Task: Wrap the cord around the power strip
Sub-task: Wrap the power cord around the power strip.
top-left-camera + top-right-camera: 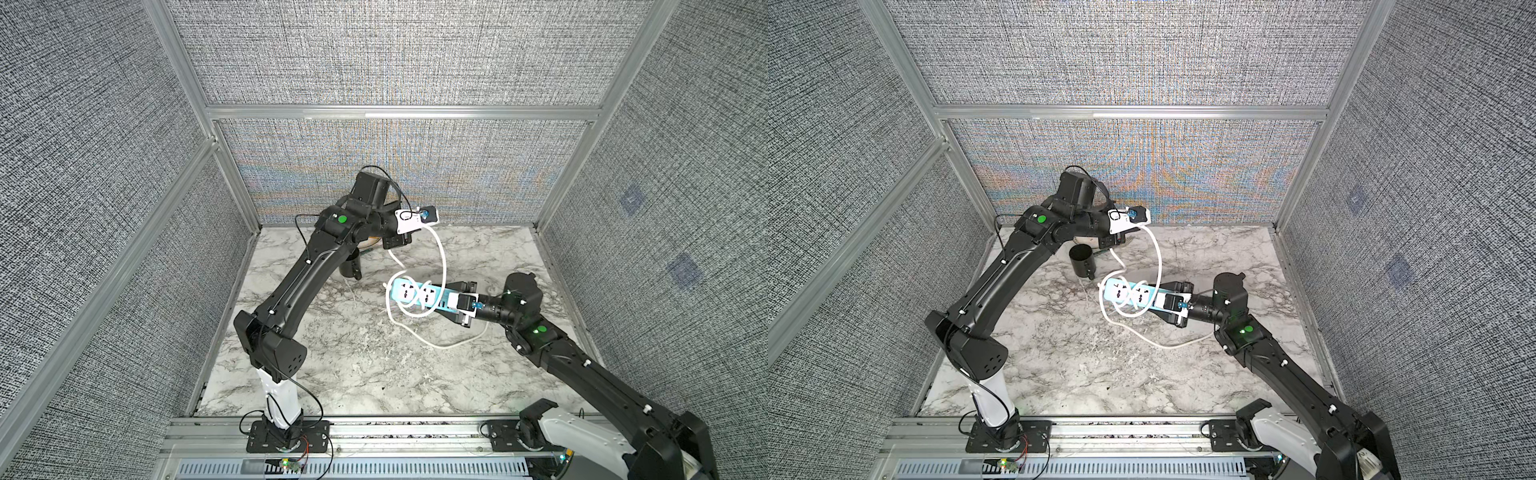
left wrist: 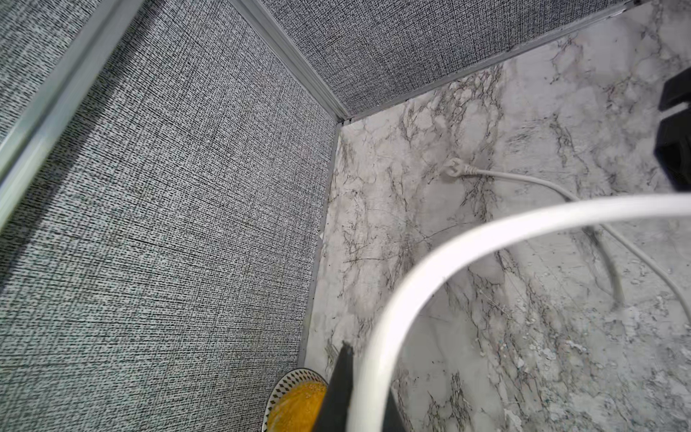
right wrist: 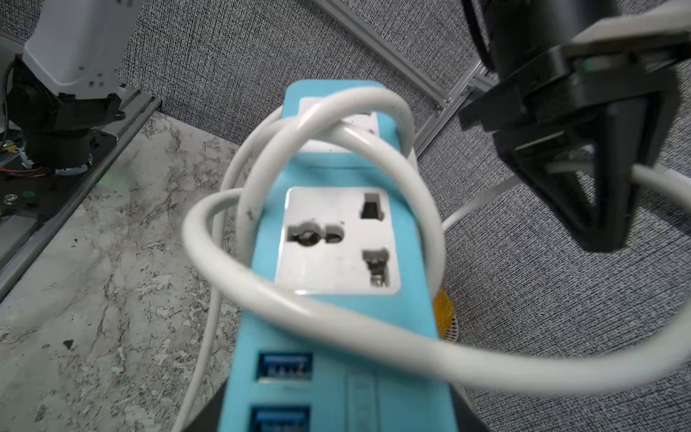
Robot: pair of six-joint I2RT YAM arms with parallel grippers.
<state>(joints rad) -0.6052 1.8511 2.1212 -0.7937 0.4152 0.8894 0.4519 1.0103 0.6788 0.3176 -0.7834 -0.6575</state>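
While pinching cord [image 1: 444, 262], left end effector [image 1: 431, 222] closed

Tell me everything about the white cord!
The cord is thick, white and bendy. A few loose loops go around the blue strip, which the right gripper holds. The left gripper pinches it up high, making an arch. The rest trails on the table to a small white plug.

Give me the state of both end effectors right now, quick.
Left end effector: closed, holding the cord.
Right end effector: closed, holding the power strip.
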